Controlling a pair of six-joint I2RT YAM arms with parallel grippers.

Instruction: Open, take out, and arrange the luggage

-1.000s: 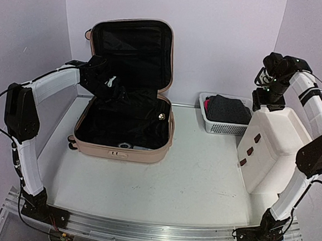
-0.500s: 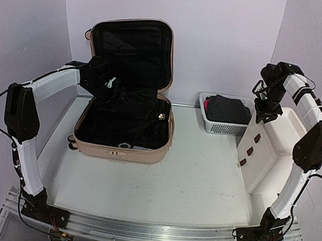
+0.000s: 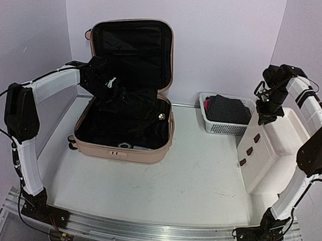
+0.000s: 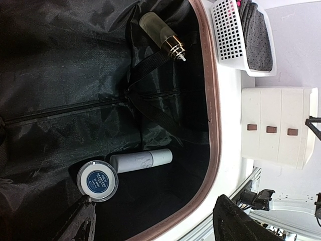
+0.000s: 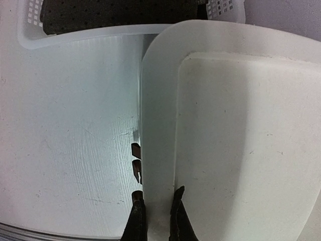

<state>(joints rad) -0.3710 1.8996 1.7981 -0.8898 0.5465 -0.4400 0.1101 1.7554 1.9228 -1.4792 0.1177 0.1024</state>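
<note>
Right jaws lower, over cabinet

Soft, even overhead light, lilac cast on the walls, faint shadows across the table, black lining of the luggage swallowing detail, cabinet washed pale with a grey shadow at right.

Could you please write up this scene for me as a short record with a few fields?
Luggage: pale pink hard-shell suitcase, open, lid upright at the back
Inside: frosted bottle with gold cap, white tube, round jar with dark blue lid, all on black lining
Left claw: open, over the suitcase's interior
Right claw: shut, at the top edge of the white plastic drawer cabinet; contact unclear
Basket: white mesh basket holding dark folded clothing, between suitcase and cabinet
</note>
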